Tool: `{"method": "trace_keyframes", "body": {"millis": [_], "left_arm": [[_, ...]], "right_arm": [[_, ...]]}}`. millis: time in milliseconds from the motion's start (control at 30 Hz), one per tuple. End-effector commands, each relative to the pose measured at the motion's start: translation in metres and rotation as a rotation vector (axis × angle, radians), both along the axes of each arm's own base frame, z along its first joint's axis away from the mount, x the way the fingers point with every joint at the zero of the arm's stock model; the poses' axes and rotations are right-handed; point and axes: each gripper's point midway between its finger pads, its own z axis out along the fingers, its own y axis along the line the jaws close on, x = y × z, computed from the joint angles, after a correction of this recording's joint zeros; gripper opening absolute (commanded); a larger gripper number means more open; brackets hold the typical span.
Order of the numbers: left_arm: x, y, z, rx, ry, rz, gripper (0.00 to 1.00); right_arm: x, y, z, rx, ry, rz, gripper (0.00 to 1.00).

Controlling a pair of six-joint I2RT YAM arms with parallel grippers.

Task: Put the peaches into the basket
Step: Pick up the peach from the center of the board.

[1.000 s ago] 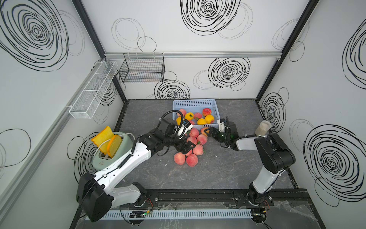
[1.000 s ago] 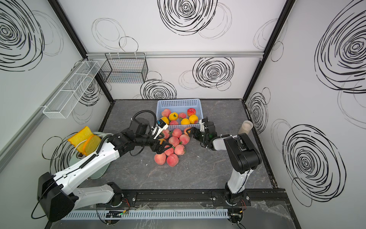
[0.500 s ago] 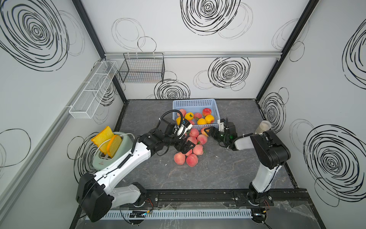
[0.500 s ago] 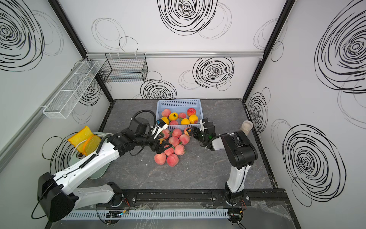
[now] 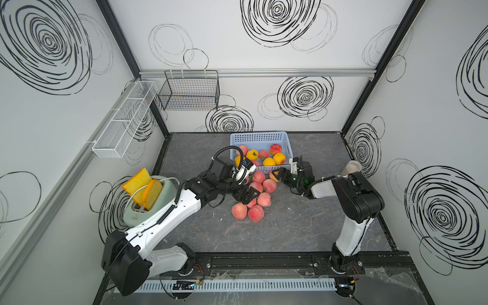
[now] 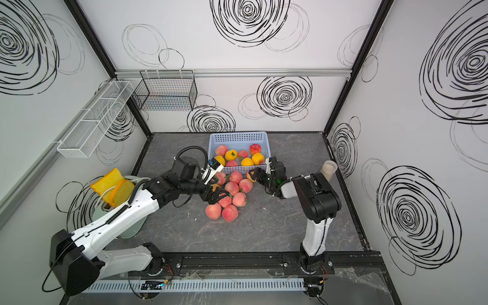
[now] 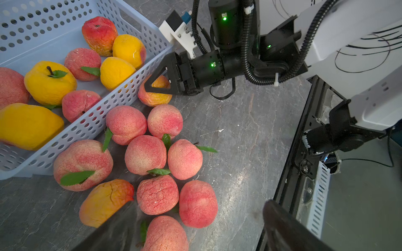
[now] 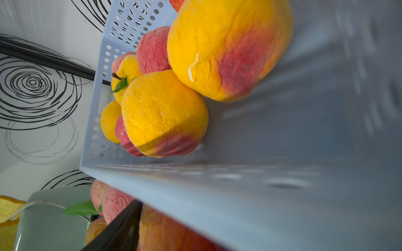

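The light blue basket [image 5: 260, 136] [image 6: 237, 134] [image 7: 130, 87] stands at the back middle of the table and holds several peaches, yellow-orange and red. Several pink-red peaches [image 5: 261, 184] [image 6: 232, 187] lie in a pile just in front of it. My left gripper [image 5: 249, 195] [image 6: 217, 196] [image 7: 199, 208] hangs open over the near side of the pile, holding nothing. My right gripper [image 5: 276, 174] [image 6: 254, 174] [image 7: 152, 87] is open around a yellow-orange peach [image 7: 155, 98] [image 8: 161, 232] that lies against the basket's front wall [image 8: 239, 195]. One finger [image 8: 121, 226] touches it; the wall hides the other.
A green toaster [image 5: 148, 195] with bread slices stands at the left, under my left arm. A cup [image 5: 352, 169] stands by the right wall. A black wire basket [image 5: 190, 92] and a white mesh rack [image 5: 124, 121] hang on the walls. The arms' rail [image 5: 264, 258] runs along the front.
My right gripper's jaws have narrowed around the yellow-orange peach by the basket, and its forearm has shifted slightly left. The left arm has hardly moved.
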Motion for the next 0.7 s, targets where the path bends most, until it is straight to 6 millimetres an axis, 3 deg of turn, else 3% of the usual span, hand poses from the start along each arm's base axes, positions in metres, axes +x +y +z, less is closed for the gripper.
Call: {"method": "trace_keyframes", "body": {"millis": [0,333,667], "left_arm": [[0.004,0.001,0.008,-0.016,-0.034,0.006,0.94],[0.004,0.002,0.011,-0.022,-0.039,0.01,0.95],[0.005,-0.001,0.01,-0.03,-0.029,0.006,0.95]], "right_arm": [[-0.002,-0.002,-0.007,-0.026,0.033,-0.023,0.73],[-0.009,-0.007,0.014,-0.036,0.003,-0.02,0.6],[-0.041,-0.027,0.055,-0.083,-0.072,-0.002,0.56]]}}
